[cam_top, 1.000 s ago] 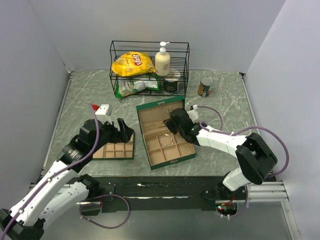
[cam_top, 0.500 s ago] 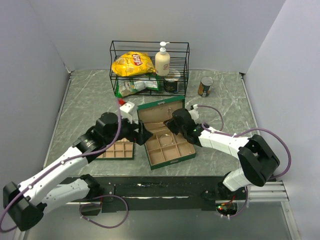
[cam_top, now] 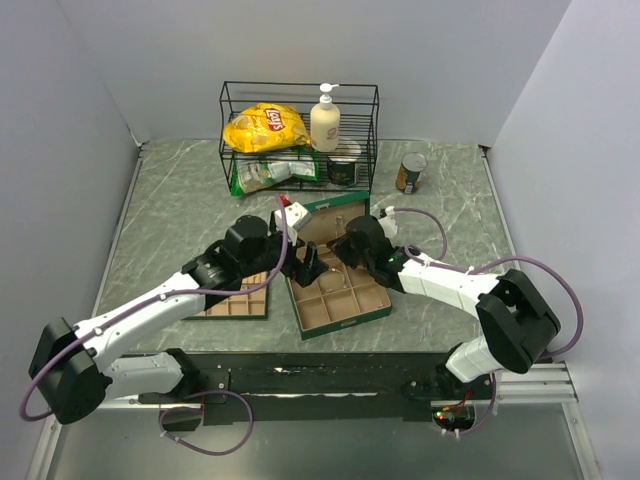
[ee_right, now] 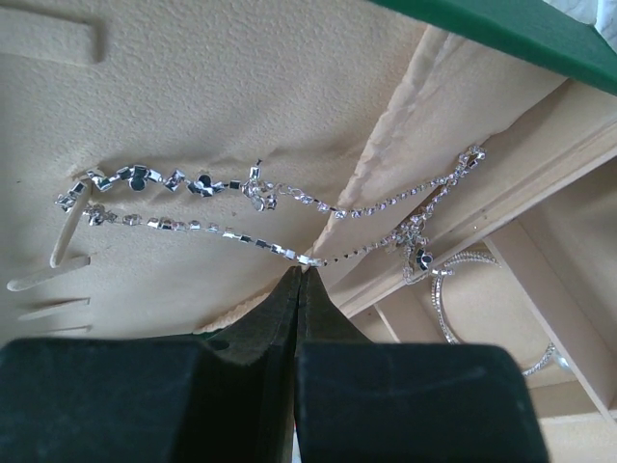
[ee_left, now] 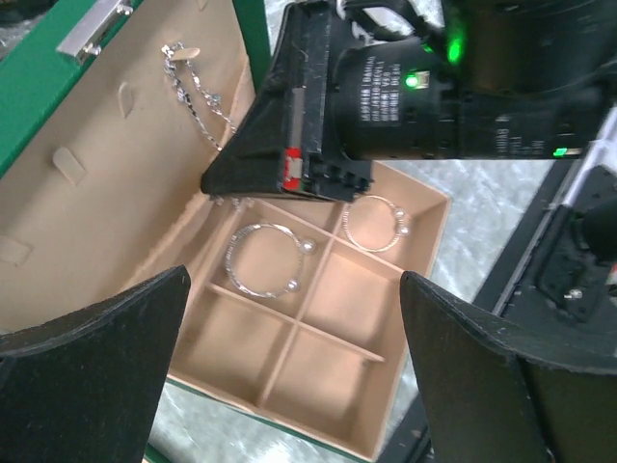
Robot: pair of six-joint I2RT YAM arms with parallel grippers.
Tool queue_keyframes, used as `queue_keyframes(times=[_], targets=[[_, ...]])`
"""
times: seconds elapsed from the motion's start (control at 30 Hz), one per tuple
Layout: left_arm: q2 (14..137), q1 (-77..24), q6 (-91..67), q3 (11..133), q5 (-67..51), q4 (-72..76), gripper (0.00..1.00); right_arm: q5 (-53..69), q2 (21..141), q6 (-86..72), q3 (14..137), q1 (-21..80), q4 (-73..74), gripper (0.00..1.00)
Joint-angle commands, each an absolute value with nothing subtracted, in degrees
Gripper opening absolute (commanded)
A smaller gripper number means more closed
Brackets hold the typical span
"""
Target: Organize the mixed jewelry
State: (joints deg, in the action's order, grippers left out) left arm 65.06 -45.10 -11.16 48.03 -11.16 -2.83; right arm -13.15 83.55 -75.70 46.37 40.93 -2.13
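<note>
Currently: one sparkling silvery rhinestone chain (ee_right: 241,183), fine-linked, draped across the soft tan lining of the raised lid of the green hinged box (cam_top: 342,321); right gripper (ee_right: 301,275) clenched on a link of it. Two thin silver wire bangles (ee_left: 265,258), each with small pearly beads, lie flat in adjoining square tan compartments. Left gripper (ee_left: 294,289) hangs spread wide above them, holding nothing.

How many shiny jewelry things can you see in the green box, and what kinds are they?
Silver beaded bangles: 2
Sparkly chain: 1
Total: 3
</note>
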Motion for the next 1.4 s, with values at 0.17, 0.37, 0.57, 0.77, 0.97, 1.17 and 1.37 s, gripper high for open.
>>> queue_keyframes(times=[0.17, 0.37, 0.57, 0.77, 0.97, 1.17, 1.37], targets=[[69.17, -45.26, -3.61, 49.22, -10.02, 6.58, 0.96, -11.87, 79.98, -74.18, 44.91, 40.87, -3.34, 0.00], [72.86, -45.26, -1.76, 49.57, -10.20, 7.12, 0.96, -11.69, 79.89, -74.00, 44.91, 40.87, -3.43, 0.00], [75.15, -45.26, -0.79, 47.99, -9.76, 8.96, 0.97, -12.13, 79.10, -73.48, 44.74, 40.87, -3.16, 0.00], [76.72, -45.26, 1.21, 46.85, -8.79, 11.07, 0.96, -11.69, 79.10, -73.21, 44.56, 40.96, -3.51, 0.00], [78.75, -45.26, 1.93, 47.20, -8.96, 10.81, 0.97, -10.99, 79.45, -73.13, 44.74, 40.96, -3.69, 0.00], [80.68, -45.26, 2.46, 46.94, -9.93, 10.11, 0.96, -11.34, 79.28, -73.04, 44.74, 40.87, -3.60, 0.00], [82.26, -45.26, 2.55, 46.50, -9.14, 9.67, 0.98, -11.25, 79.37, -72.95, 45.00, 40.87, -3.43, 0.00]])
